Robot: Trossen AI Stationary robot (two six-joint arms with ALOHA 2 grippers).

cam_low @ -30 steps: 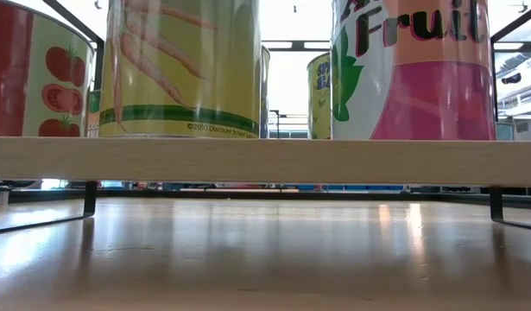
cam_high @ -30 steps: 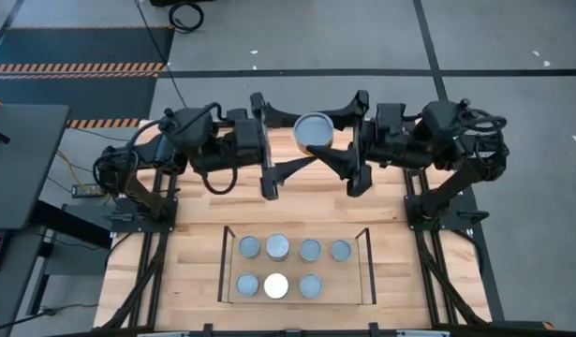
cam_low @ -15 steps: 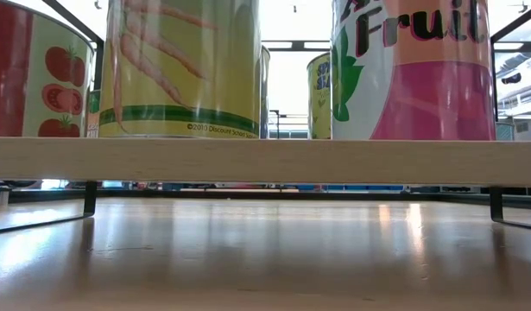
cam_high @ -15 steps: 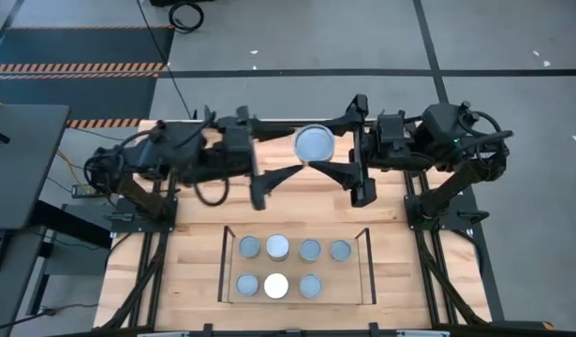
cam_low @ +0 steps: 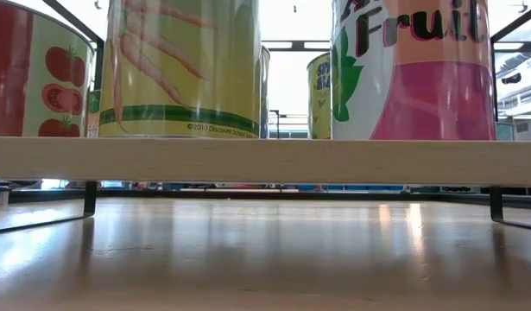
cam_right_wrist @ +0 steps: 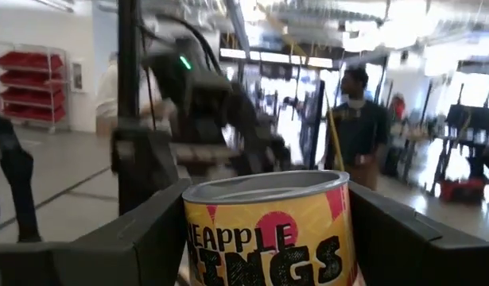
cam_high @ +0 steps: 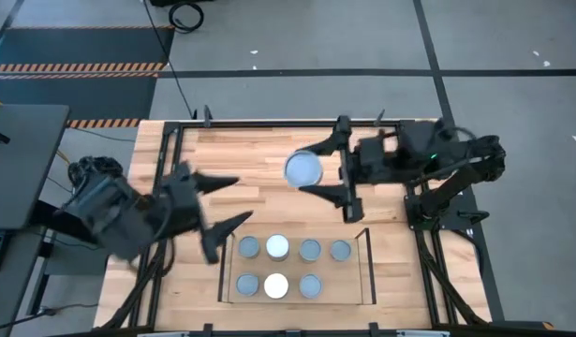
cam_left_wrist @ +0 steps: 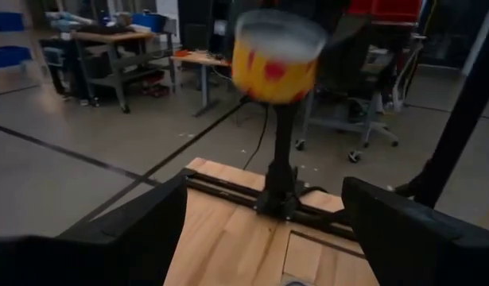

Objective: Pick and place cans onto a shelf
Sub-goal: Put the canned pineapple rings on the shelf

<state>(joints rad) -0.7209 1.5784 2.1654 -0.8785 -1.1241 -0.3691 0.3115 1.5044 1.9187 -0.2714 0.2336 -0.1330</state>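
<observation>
Above the table's far half we hold the pineapple-rings can [cam_high: 303, 169] in the right gripper [cam_high: 339, 173]; left gripper [cam_high: 215, 208], open and empty, has swung back toward the shelf [cam_high: 367, 267] — handover done, placing's next.

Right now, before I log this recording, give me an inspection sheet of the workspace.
Surface: light wooden tabletop, bare apart from the shelf.
Job's things: low light-wood shelf with dark metal end frames carries seven round metal-topped cans; an eighth, a yellow-and-red pineapple-rings can, is held above the table.
Clutter: nothing seen.
Grippers: right gripper shut on the pineapple-rings can; left gripper open, empty, at the table's left side.
Cables: dark cable crosses the floor to the table.
Surroundings: person standing beyond the table; striped floor markings.
</observation>
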